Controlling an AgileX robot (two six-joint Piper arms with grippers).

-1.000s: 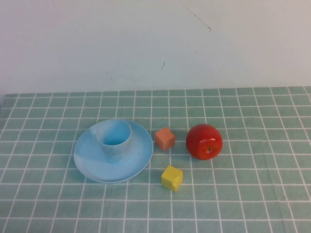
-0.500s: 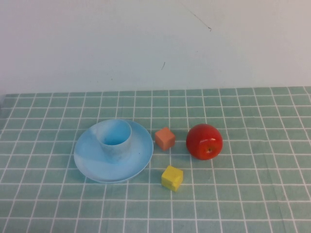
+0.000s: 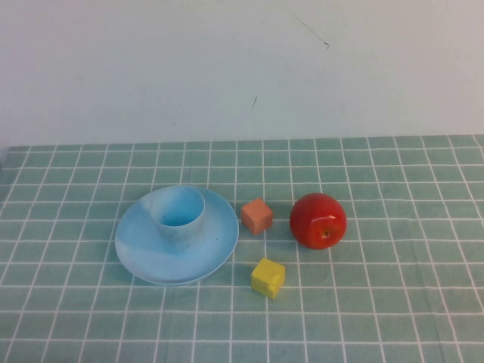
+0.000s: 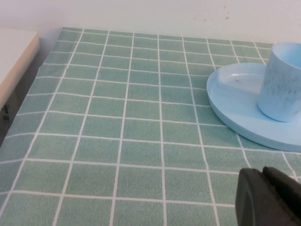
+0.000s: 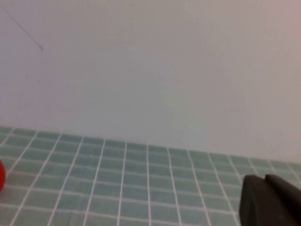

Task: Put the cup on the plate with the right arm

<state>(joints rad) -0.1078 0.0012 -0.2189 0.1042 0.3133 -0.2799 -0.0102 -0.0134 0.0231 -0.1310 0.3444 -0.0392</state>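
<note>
The light blue cup (image 3: 179, 218) stands upright on the round light blue plate (image 3: 136, 249) at the table's left middle. Both also show in the left wrist view, the cup (image 4: 282, 82) on the plate (image 4: 230, 101). Neither arm shows in the high view. My left gripper (image 4: 263, 175) is shut and empty, low over the cloth, apart from the plate. My right gripper (image 5: 265, 180) is shut and empty, off to the right, facing the wall, with only the apple's edge (image 5: 1, 181) in its view.
A red apple (image 3: 318, 220), an orange cube (image 3: 257, 216) and a yellow cube (image 3: 268, 277) lie right of the plate on the green checked cloth (image 3: 393, 302). A white wall stands behind the table. A pale ledge (image 4: 14, 56) borders the table's left.
</note>
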